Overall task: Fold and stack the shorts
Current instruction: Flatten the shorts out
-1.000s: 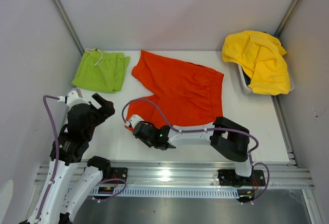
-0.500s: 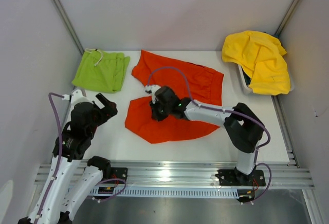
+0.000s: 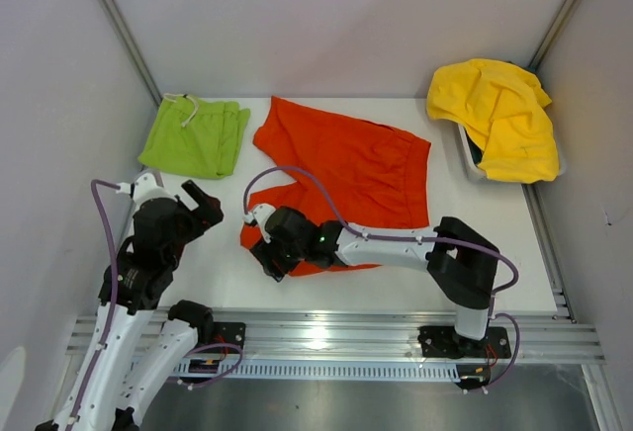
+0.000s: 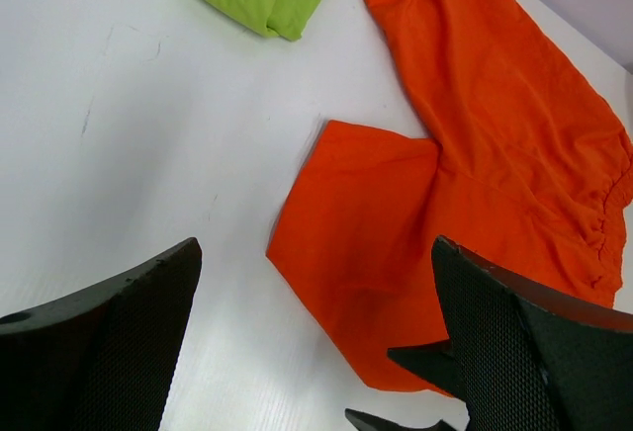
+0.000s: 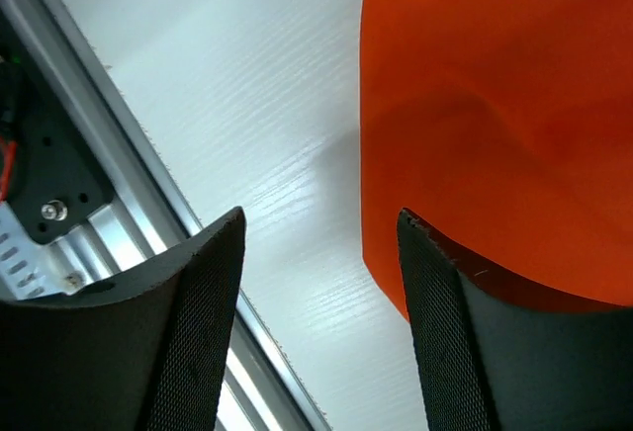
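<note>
The left arm (image 3: 148,243) stands raised at the left of the surface (image 3: 227,273), wrist angled down and toward the centre. The left fingers (image 4: 119,332) are spread fully apart and hold nothing; the wrist view shows bare surface and cloth beneath them.

The right arm (image 3: 396,245) reaches from its base at the right, low and nearly horizontal, leftward along the near edge. The right fingers (image 5: 188,332) are released, parted with nothing between them, and point down at the near-left edge of the orange shorts (image 3: 346,169).

The orange shorts lie spread at the centre of the surface. The green shorts (image 3: 195,136) lie folded at the far left, just beside them. A yellow cloth (image 3: 495,115) fills a bin (image 3: 465,162) at the far right.
</note>
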Action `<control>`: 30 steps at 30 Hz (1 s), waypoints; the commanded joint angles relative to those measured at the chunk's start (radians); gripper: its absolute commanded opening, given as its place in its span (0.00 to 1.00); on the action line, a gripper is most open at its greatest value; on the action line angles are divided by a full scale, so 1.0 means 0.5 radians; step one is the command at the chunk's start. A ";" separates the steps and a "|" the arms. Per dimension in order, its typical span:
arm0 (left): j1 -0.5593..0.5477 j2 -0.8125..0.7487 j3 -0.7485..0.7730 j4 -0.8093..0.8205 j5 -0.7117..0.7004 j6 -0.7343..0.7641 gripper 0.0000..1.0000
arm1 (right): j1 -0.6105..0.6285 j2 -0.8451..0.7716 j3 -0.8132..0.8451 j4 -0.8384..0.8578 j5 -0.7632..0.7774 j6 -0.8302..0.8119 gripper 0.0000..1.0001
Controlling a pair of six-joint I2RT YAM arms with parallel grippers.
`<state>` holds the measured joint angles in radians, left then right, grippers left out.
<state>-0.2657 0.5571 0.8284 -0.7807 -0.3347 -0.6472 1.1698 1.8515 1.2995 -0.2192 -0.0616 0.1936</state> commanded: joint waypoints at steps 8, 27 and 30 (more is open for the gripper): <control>0.016 -0.114 0.169 -0.101 -0.168 0.018 0.99 | 0.115 0.212 0.187 -0.212 0.721 -0.145 0.63; 0.016 -0.136 0.169 -0.095 -0.168 0.052 0.99 | 0.213 0.343 0.190 -0.203 0.678 -0.191 0.53; 0.016 -0.126 0.160 -0.086 -0.153 0.055 0.99 | 0.210 0.408 0.248 -0.258 0.709 -0.185 0.36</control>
<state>-0.2657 0.4961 0.8810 -0.8337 -0.4133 -0.6456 1.2678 2.0148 1.3739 -0.3252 0.2543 0.1070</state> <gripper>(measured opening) 0.991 0.395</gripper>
